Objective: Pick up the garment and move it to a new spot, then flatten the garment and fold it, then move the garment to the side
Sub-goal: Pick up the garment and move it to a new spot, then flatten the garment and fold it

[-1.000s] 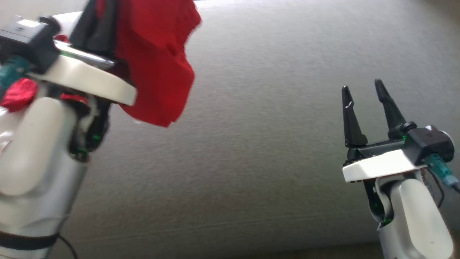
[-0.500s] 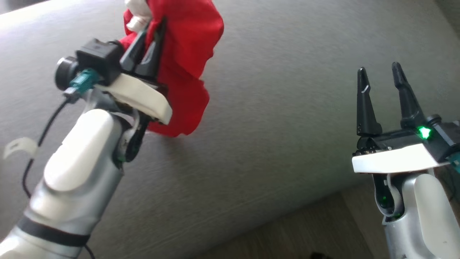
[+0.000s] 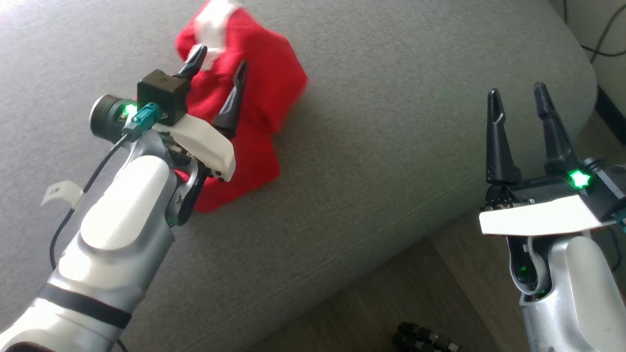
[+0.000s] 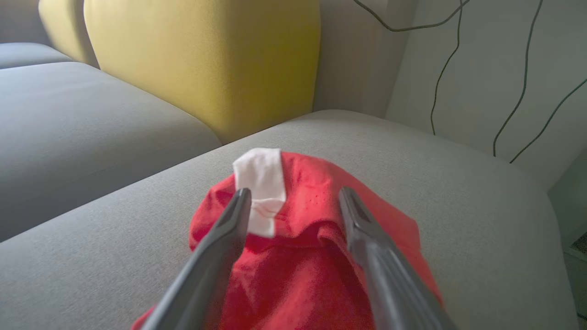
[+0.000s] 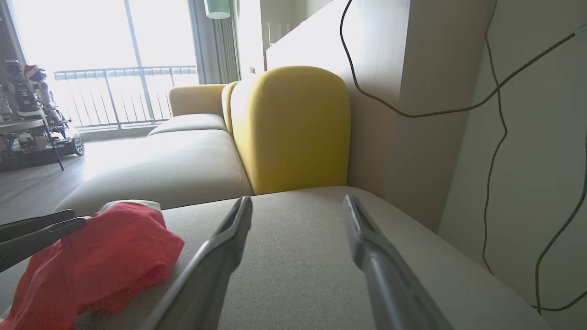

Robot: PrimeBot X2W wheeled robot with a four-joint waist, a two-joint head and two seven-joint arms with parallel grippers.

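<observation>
The garment is seen crumpled on the cushion, between the left fingers, which are spread open and not closed on it. The right fingers are held open, well apart.

Grey fabric sofa seat cushion. Yellow upholstered backrest behind it. Thin dark cables on wall beside it. Brown wood floor below its front edge, black ridged object there.
</observation>
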